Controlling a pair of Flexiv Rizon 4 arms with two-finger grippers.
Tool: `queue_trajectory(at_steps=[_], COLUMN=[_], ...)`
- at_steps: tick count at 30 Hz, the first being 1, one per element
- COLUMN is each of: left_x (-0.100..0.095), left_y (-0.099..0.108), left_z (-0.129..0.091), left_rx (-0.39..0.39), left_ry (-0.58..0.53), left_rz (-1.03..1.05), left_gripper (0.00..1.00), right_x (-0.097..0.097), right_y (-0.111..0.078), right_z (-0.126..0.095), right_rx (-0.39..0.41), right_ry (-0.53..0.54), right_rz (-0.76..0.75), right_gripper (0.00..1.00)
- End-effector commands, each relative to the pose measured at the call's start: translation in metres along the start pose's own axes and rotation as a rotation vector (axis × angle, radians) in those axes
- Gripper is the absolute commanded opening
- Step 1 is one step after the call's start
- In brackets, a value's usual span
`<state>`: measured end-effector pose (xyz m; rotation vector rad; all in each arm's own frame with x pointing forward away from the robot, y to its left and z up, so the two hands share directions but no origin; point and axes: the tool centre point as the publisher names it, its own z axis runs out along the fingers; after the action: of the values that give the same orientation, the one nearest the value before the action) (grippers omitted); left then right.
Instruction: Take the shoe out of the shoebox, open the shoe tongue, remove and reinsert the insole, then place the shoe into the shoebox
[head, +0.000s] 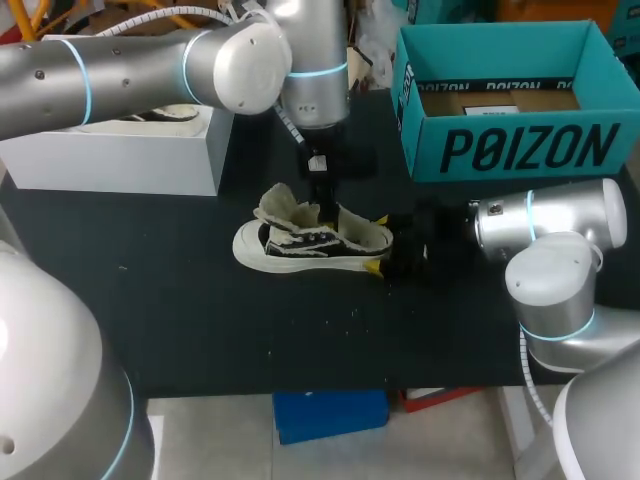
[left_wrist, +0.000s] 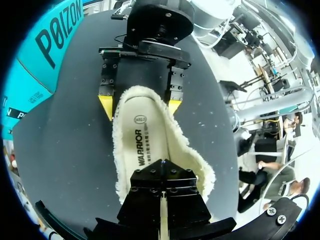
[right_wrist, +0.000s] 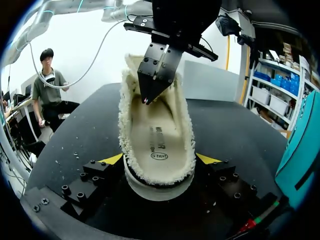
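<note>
Counter (head: 200, 330) is black. The teal shoebox (head: 520, 150) sits open at your far right, and a white box (head: 120, 160) sits at the far left.

The shoe (head: 300, 245) is out of the shoebox. It stands upright on its sole mid-counter, well apart from both boxes, with its heel toward your right arm. Its fleece collar is spread wide, and the insole (right_wrist: 157, 135) lies flat inside, its heel and middle exposed in both wrist views.

Your right hand (right_wrist: 160, 160) is low at the heel. One yellow tip sits on each side of the shoe, and both press against the heel walls, so it's grasping the shoe.

Your left hand (right_wrist: 148, 97) comes straight down from above into the shoe opening. Its fingers are clenched together into a single wedge. The tip sits at the front part of the insole, just by the tongue. You can't tell from any view whether it touches the insole or pinches anything.
</note>
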<state>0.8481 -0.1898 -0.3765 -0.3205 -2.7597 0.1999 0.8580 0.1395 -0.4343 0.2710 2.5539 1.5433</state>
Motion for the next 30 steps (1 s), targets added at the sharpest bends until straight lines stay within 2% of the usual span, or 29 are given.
queue_trajectory(at_steps=[1,8,21,30], left_x=[-0.002,0.003,0.010,0.012], left_y=[-0.001,-0.001,-0.005,-0.003], left_z=[0.011,0.020,0.045,0.053], left_rx=[-0.009,0.010,-0.009,-0.004], left_ry=[0.013,0.029,0.053,0.027], left_rz=[-0.008,-0.018,-0.051,-0.094], left_gripper=[0.00,0.00,0.00,0.00], right_x=[-0.001,-0.001,-0.001,-0.001], right_y=[-0.001,-0.001,-0.001,-0.001], right_z=[0.000,0.000,0.000,0.000], right_rx=[0.001,0.001,0.001,0.001], right_ry=[0.000,0.000,0.000,0.000], right_rz=[0.001,0.001,0.001,0.001], right_gripper=[0.00,0.00,0.00,0.00])
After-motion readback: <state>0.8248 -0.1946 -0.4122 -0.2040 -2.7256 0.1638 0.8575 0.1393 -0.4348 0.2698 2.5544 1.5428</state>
